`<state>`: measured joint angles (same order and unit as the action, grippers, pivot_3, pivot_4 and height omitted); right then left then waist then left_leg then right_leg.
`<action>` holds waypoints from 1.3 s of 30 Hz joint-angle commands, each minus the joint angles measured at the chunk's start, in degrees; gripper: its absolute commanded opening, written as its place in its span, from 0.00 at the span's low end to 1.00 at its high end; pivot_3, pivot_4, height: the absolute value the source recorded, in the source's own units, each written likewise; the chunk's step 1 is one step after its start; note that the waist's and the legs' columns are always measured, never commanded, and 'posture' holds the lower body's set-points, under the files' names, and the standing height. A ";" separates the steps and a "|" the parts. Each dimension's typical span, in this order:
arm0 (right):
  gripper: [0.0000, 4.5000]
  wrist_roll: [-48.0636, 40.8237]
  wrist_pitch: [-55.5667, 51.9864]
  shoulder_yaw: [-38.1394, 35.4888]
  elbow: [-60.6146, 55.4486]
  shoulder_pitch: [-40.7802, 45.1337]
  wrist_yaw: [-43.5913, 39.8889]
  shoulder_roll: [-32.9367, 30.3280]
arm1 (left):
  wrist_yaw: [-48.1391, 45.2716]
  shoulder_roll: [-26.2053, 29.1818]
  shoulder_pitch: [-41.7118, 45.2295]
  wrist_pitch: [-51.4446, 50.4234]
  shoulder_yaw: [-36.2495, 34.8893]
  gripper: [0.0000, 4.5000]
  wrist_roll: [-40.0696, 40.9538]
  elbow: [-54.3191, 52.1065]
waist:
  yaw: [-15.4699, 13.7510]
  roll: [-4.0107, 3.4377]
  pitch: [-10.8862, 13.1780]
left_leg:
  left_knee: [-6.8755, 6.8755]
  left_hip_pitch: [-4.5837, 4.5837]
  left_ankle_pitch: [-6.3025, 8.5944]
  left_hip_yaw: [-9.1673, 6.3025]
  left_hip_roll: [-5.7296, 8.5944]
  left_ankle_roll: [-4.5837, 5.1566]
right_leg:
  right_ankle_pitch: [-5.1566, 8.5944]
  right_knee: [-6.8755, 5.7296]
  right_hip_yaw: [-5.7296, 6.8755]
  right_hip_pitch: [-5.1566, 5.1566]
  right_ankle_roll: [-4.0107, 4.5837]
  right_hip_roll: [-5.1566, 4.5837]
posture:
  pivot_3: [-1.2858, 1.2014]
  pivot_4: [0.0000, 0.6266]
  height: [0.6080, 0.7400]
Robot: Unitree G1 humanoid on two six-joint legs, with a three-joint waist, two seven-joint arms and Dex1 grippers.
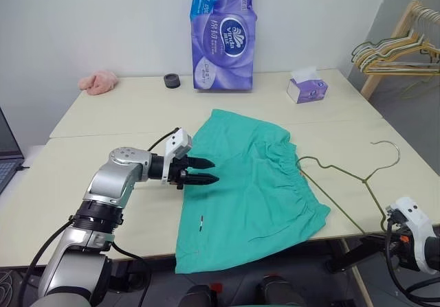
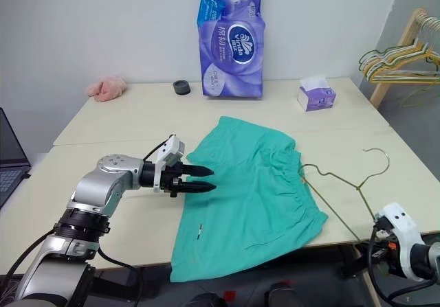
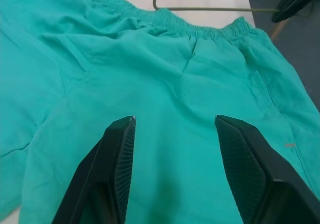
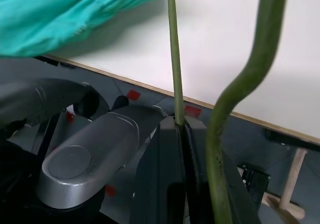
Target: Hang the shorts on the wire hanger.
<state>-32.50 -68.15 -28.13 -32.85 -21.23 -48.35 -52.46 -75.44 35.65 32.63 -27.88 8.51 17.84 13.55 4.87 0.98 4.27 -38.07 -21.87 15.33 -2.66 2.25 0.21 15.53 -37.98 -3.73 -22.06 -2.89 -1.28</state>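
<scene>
The teal-green shorts [image 1: 254, 183] lie flat on the cream table [image 1: 103, 121]. Their gathered waistband faces right and one corner hangs over the front edge. My left gripper [image 1: 214, 171] hovers level over the shorts' left edge, open, with nothing between its black fingers [image 3: 120, 154]. The thin wire hanger [image 1: 364, 180] lies on the table right of the shorts, one end at the waistband and its hook pointing to the back right. My right gripper [image 4: 179, 126] sits just past the table's front right edge, shut on the hanger's wire [image 4: 173, 58].
A tall purple tissue pack [image 1: 223, 36], a small tissue box [image 1: 307, 88], a black ring [image 1: 172, 81] and a pink cloth lump [image 1: 98, 81] stand along the table's back. A bunch of hangers [image 1: 399, 49] hangs on a wooden rack at far right. A laptop edge [image 1: 7, 156] shows at left.
</scene>
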 commanded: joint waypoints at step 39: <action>0.00 -0.02 1.60 11.88 17.44 17.77 8.53 3.08 | 0.60 -1.39 1.28 3.63 -0.78 0.59 -0.38 1.30 | 0.11 0.03 -0.01 | 0.00 -0.01 0.00 0.00 0.00 0.00 | -0.01 0.00 -0.01 -0.01 0.02 0.00 | 0.46 0.08 1.00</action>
<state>-32.74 -67.22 -16.54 -15.56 -4.16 -39.18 -48.48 -74.62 34.03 33.12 -24.60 8.60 16.74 16.29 4.98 1.00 4.26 -38.07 -21.89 15.33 -2.66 2.25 0.21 15.52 -37.98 -3.74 -22.07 -2.87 -1.29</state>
